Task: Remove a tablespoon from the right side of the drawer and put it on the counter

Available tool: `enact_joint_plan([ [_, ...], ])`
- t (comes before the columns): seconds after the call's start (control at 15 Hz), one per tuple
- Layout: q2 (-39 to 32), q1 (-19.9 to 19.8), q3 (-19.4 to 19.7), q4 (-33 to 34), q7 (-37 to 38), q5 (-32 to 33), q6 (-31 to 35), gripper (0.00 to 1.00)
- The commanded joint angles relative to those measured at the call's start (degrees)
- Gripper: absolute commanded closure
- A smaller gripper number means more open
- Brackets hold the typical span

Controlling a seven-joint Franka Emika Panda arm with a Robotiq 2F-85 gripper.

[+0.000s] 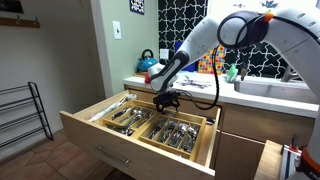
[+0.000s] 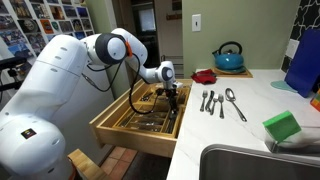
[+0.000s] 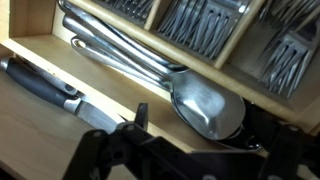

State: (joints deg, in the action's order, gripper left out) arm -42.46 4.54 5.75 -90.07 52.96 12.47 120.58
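Note:
The light-wood drawer (image 1: pixel 115 143) is pulled open and also shows in an exterior view (image 2: pixel 112 126). In the wrist view, several stacked tablespoons (image 3: pixel 205 103) lie in a long compartment, bowls toward the camera. My gripper (image 3: pixel 205 138) is down in the drawer, open, with its dark fingers on either side of the spoon bowls. It shows in both exterior views (image 1: pixel 168 99) (image 2: pixel 171 93). The whitish counter (image 2: pixel 255 112) holds several pieces of cutlery (image 2: pixel 220 100) near the drawer.
A black-handled knife (image 3: pixel 45 85) lies in the neighbouring compartment, with forks (image 3: pixel 200 25) in the others. On the counter are a blue kettle (image 2: pixel 228 57), a red item (image 2: pixel 204 75), a green sponge (image 2: pixel 283 125) and a sink (image 2: pixel 250 165). A black wire rack (image 1: pixel 20 115) stands by the wall.

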Motion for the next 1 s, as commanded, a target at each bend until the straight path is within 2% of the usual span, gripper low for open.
enact_joint_plan([
  [0.0,-1.0,1.3,1.5,0.5,-0.5,-0.7,-1.3,0.0],
  [0.33,-1.6,1.9,2.1,1.1,-0.5,-0.2,-2.9,0.02],
  [0.67,-1.4,2.2,2.4,1.1,-0.4,0.0,-2.9,0.48],
  [0.93,-1.2,2.5,2.6,1.0,-0.2,0.0,-2.7,0.73],
])
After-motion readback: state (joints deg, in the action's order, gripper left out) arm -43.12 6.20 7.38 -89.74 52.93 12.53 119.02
